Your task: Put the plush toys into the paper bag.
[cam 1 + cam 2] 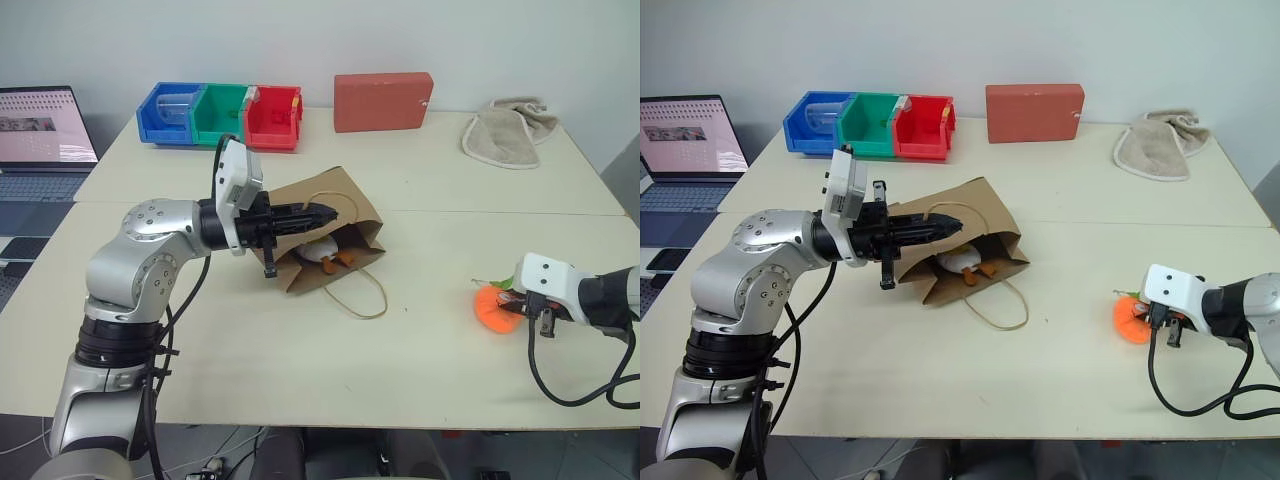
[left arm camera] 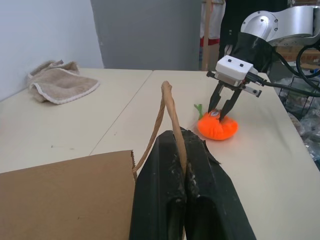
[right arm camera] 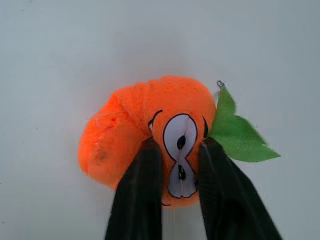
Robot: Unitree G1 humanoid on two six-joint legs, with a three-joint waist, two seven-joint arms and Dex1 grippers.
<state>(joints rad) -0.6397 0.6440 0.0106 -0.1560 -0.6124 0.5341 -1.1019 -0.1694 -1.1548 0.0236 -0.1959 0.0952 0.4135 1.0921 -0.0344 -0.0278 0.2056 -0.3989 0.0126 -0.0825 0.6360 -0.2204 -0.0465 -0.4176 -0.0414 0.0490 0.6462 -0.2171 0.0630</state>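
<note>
The brown paper bag (image 1: 350, 205) lies on its side mid-table with its mouth toward me. My left gripper (image 1: 325, 212) is shut on the bag's upper loop handle (image 2: 172, 112) and holds it level above the mouth. A white egg plush toy (image 1: 322, 252) with brown legs rests just inside the bag. The orange carrot plush toy (image 1: 492, 308) with its green top sits on the table at the right. My right gripper (image 3: 177, 145) points down onto the carrot plush toy (image 3: 145, 120), its two fingers pinching the toy's face.
The bag's lower handle (image 1: 365, 300) loops out on the table in front of it. Along the back stand blue, green and red bins (image 1: 220, 115), a red block (image 1: 383, 101) and a beige towel (image 1: 510, 130). A laptop (image 1: 40, 130) sits at the far left.
</note>
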